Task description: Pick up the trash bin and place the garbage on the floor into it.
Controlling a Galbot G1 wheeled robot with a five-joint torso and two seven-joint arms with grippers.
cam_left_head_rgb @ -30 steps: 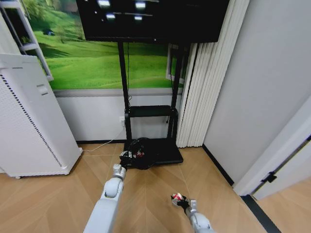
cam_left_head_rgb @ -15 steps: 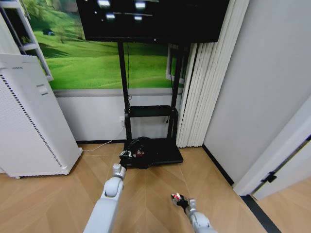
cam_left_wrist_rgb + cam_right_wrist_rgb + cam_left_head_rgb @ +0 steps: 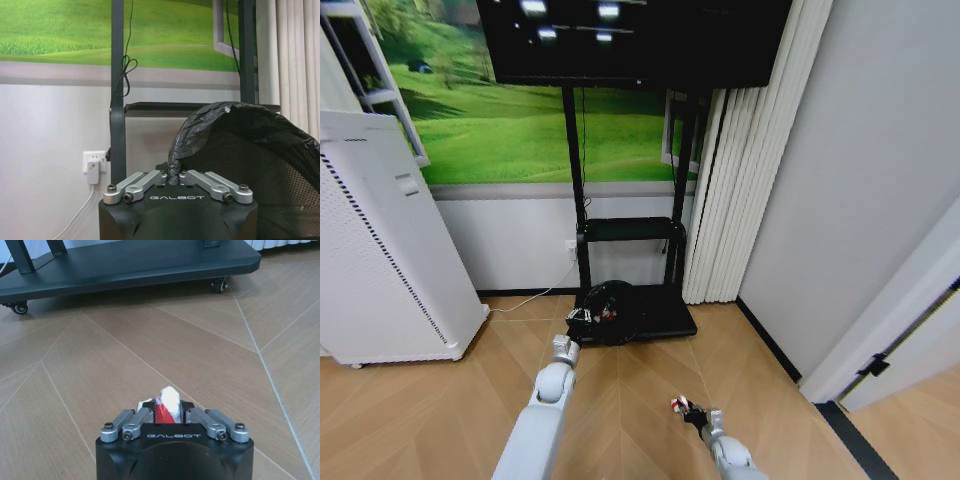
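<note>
Head view has the left pincer (image 3: 582, 318) clamped on the rim of the black trash bin (image 3: 611, 313), holding it tilted. Right pincer (image 3: 684, 407) grips a red-and-white wrapper (image 3: 165, 404) above the floor (image 3: 630, 400).

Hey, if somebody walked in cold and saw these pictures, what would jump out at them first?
Probably the left gripper pinching the rim of the trash bin, lined with a black bag, held out toward the black TV stand. Next, the right gripper low over the floor, shut on a red-and-white scrap.
</note>
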